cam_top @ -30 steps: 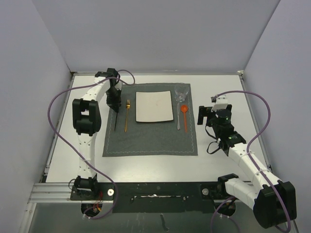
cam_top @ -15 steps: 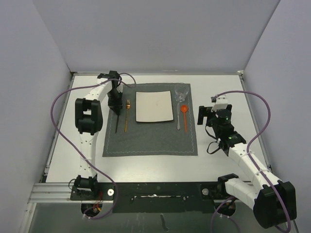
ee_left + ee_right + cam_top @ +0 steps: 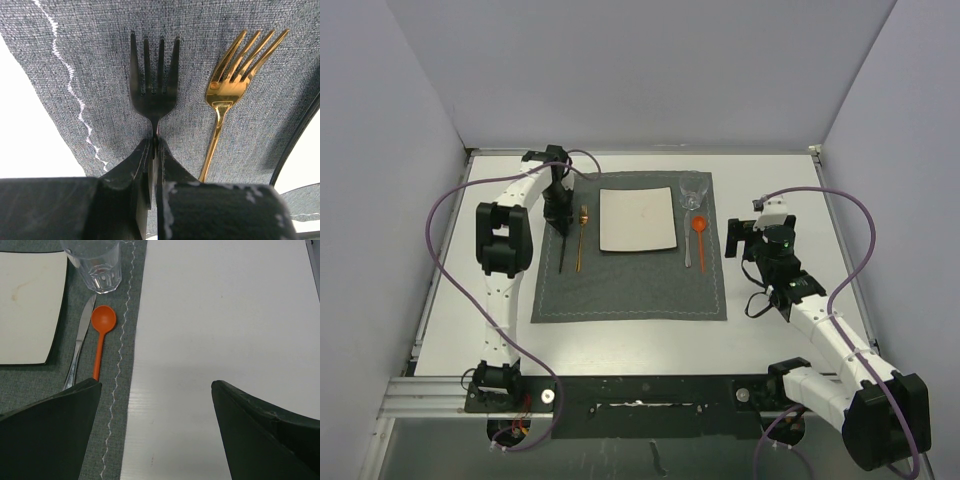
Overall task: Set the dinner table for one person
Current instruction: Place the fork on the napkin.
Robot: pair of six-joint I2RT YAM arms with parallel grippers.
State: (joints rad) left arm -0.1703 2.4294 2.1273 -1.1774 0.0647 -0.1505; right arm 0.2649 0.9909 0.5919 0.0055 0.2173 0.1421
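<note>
My left arm [image 3: 498,300] and right arm [image 3: 830,340] are built from white tubular links joined by chunky black joint housings. A thin purple cable [image 3: 430,232] loops loosely beside each arm, running from the base up toward the wrist. Both bases sit on a long black plate [image 3: 650,392] fixed to a silver rail [image 3: 420,398]. The right wrist wears a small white cap [image 3: 772,208]. My left jaws are matte black with pale scuffs; my right jaws are dark, broad wedges with rounded edges.

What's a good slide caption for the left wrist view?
Left gripper shut on a black fork, beside a gold fork on the grey placemat.
</note>
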